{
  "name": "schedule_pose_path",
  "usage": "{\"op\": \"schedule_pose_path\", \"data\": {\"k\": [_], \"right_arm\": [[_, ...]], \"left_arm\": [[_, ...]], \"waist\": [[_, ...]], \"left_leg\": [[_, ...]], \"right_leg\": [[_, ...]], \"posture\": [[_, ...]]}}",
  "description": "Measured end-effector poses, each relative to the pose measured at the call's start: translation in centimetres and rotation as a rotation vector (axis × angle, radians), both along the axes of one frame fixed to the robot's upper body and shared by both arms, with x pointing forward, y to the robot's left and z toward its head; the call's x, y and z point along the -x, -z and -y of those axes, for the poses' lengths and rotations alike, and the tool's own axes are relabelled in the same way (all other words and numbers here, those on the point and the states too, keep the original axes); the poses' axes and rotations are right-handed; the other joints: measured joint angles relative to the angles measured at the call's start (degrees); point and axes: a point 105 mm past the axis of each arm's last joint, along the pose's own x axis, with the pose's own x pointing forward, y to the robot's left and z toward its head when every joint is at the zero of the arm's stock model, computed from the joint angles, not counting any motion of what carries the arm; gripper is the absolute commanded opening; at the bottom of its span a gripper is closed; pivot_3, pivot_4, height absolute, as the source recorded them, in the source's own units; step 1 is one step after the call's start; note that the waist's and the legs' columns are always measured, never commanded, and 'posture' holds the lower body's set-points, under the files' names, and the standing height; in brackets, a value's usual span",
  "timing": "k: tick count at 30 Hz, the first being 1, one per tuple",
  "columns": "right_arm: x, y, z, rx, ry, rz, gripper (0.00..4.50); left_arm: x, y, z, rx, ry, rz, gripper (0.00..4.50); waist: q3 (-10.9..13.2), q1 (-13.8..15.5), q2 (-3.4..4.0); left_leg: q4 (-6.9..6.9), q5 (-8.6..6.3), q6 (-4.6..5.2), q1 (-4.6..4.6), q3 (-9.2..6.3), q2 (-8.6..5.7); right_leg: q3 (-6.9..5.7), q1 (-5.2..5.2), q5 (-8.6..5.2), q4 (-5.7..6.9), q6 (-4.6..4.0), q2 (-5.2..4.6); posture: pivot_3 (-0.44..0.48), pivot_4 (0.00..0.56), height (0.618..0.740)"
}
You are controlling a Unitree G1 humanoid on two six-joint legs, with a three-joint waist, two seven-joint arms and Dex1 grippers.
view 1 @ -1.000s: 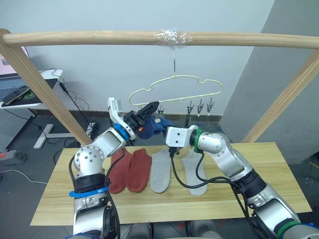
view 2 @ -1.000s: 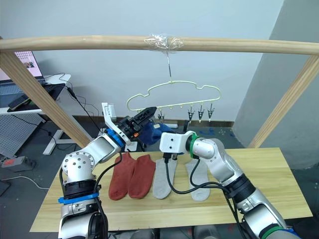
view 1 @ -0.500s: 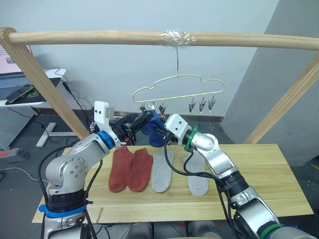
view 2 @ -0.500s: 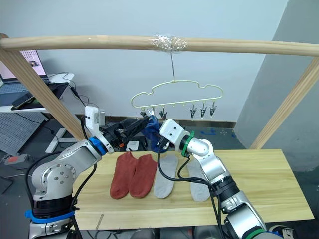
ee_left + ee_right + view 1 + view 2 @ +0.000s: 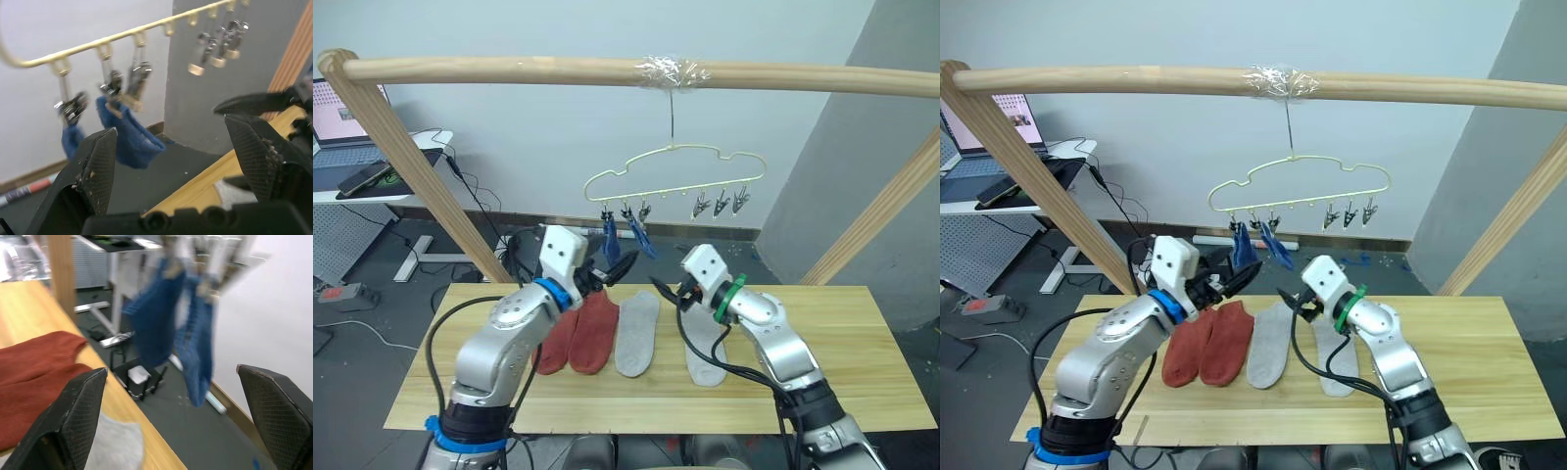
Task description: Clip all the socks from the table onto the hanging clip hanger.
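So far two of six are up: on the worktop (image 5: pixel 842 392) lie two rust-red socks (image 5: pixel 576 333), then two grey socks (image 5: pixel 637 333). Above, the two blue socks (image 5: pixel 641 241) hang from the clip hanger (image 5: pixel 675 181). Left gripper (image 5: pixel 612 272) and right gripper (image 5: pixel 664 292) both have jaws spread, empty.

Head stereo pair: frontal, downward view over the desk (image 5: pixel 862 333), the clip hanger (image 5: pixel 675 176) upper centre. Both wrist views look roughly level along each end effector, sharing with the head pair the hanger's blue socks (image 5: pixel 128 136).
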Motion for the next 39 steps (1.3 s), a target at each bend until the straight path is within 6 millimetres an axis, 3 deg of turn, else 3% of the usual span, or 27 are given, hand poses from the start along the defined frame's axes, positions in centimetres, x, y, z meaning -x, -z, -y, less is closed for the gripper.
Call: {"op": "schedule_pose_path", "data": {"k": [3, 8, 18, 26, 39], "right_arm": [[0.3, -1.2, 1.2, -0.048, 0.052, -0.005, 4.5], [0.7, -3.3, 2.9, -0.103, 0.117, 0.016, 4.5], [1.5, -5.7, 3.4, -0.159, 0.151, 0.06, 4.5], [1.7, -6.8, 4.0, -0.152, 0.182, 0.093, 4.5], [1.6, -8.0, 3.6, -0.189, 0.19, 0.116, 4.5]], "left_arm": [[-1.0, 0.0, 0.5, 0.011, -0.028, 0.043, 3.35], [-2.1, 0.8, 1.0, -0.02, -0.087, 0.098, 1.83], [-3.9, 1.3, 2.7, 0.026, -0.135, 0.098, 1.83], [-4.7, 1.8, 2.7, 0.008, -0.162, 0.1, 1.83], [-6.4, -0.7, 3.3, 0.036, -0.183, 0.19, 1.83]], "waist": [[0.32, -0.01, -0.01], [0.74, -0.4, -0.04], [1.89, -0.91, -0.16], [2.01, -1.84, -0.18], [2.04, -2.58, -0.21]], "left_leg": [[0.02, 0.02, 0.01, 0.02, 0.01, 0.04], [0.01, 0.01, 0.02, -0.04, 0.01, 0.02], [0.04, 0.0, 0.03, -0.26, -0.02, 0.0], [0.04, 0.01, 0.02, -0.74, -0.03, 0.01], [0.04, 0.01, 0.02, -0.74, -0.01, -0.01]], "right_leg": [[0.0, 0.0, -0.12, 0.03, 0.2, 0.04], [0.01, -0.01, -0.12, -0.02, 0.2, 0.04], [-0.04, -0.16, -0.12, -0.03, 0.23, 0.04], [-0.04, -0.68, 0.04, 0.05, -0.04, 0.03], [-0.05, -0.68, 0.04, 0.04, -0.02, 0.03]], "posture": [[-0.07, 0.152, 0.74], [-0.095, 0.169, 0.74], [-0.139, 0.188, 0.74], [-0.166, 0.185, 0.74], [-0.178, 0.17, 0.74]]}}
